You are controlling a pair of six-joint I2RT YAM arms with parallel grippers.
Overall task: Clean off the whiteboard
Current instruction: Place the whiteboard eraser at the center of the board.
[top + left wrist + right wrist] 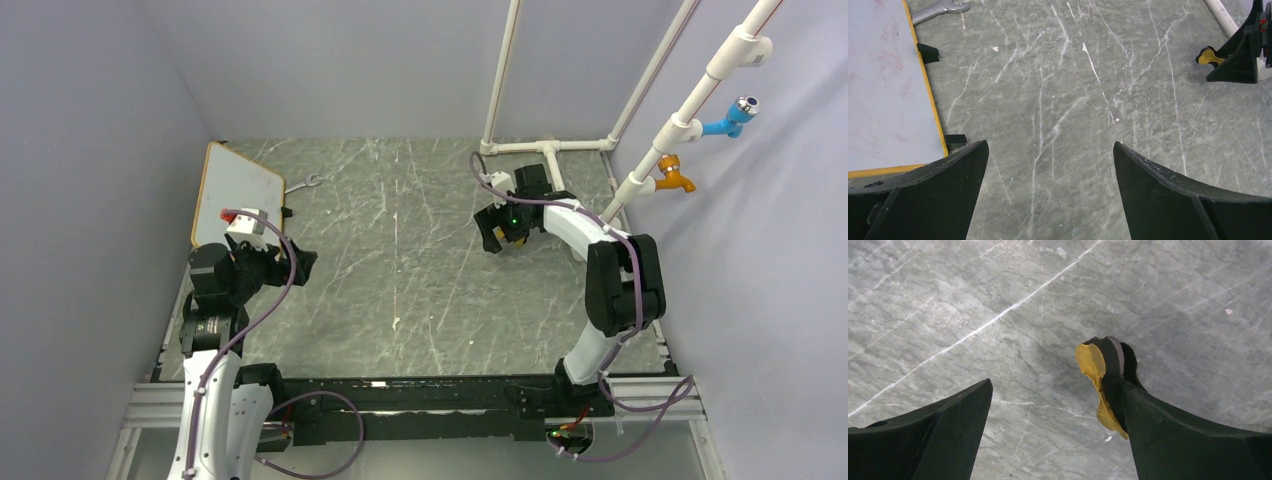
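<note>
The whiteboard [238,190] sits far left with faint red smears, and your left gripper [1050,145] and right gripper [1055,385] both stand wide, so lift the right one straight up without dragging the yellow pad [1090,362] leaning on its finger

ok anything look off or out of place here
Yes: the yellow eraser stands on its edge against one finger of the open right claw, far across the table from the whiteboard. A wrench also lies beside the board.
</note>
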